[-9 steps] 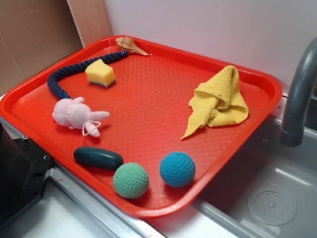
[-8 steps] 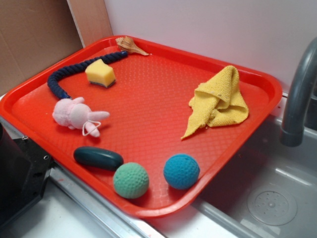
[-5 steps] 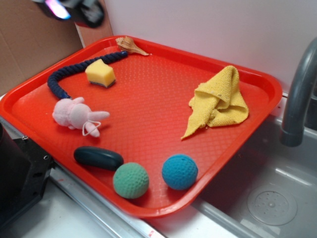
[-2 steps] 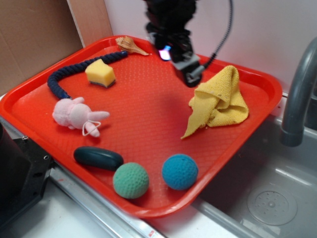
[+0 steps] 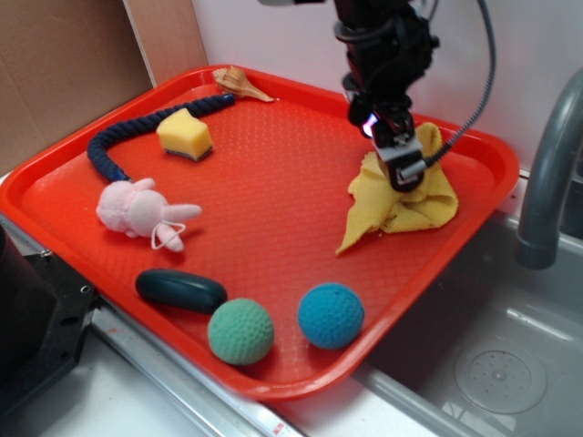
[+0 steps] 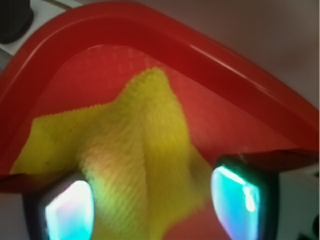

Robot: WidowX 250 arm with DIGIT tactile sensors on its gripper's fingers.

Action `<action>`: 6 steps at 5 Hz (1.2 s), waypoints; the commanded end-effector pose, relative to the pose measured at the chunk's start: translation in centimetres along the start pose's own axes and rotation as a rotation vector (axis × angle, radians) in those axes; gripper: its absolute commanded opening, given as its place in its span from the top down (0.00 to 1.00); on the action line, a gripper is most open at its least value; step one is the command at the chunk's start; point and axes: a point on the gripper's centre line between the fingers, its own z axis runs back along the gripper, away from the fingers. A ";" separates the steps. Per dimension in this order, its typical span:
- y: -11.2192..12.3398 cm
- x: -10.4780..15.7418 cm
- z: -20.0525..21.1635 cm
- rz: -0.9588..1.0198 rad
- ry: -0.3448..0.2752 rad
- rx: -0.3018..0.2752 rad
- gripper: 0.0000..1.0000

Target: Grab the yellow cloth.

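Observation:
The yellow cloth [image 5: 401, 208] lies crumpled on the right side of the red tray [image 5: 273, 187], close to its far right rim. My gripper [image 5: 406, 173] hangs directly over the cloth's middle, pointing down, and hides part of it. In the wrist view the cloth [image 6: 145, 145] rises as a ridge between my two lit fingers [image 6: 67, 210], which stand wide apart on either side of it. The gripper [image 6: 152, 205] is open and nothing is clamped. The tray rim [image 6: 200, 55] curves behind the cloth.
Also on the tray are a yellow sponge block [image 5: 185, 135], a navy rope [image 5: 114, 146], a pink plush bunny [image 5: 141, 211], a dark green oblong [image 5: 180, 289], a green ball [image 5: 240, 331], a blue ball [image 5: 330, 315] and a seashell. A grey faucet [image 5: 547, 182] and sink [image 5: 496, 364] lie to the right.
The arm came in from the upper left, crossed the back of the tray and dropped over the yellow cloth. The blue ball shifted slightly.

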 end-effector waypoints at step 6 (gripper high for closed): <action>0.5 -8.4 8.7 0.387 0.084 0.084 1.00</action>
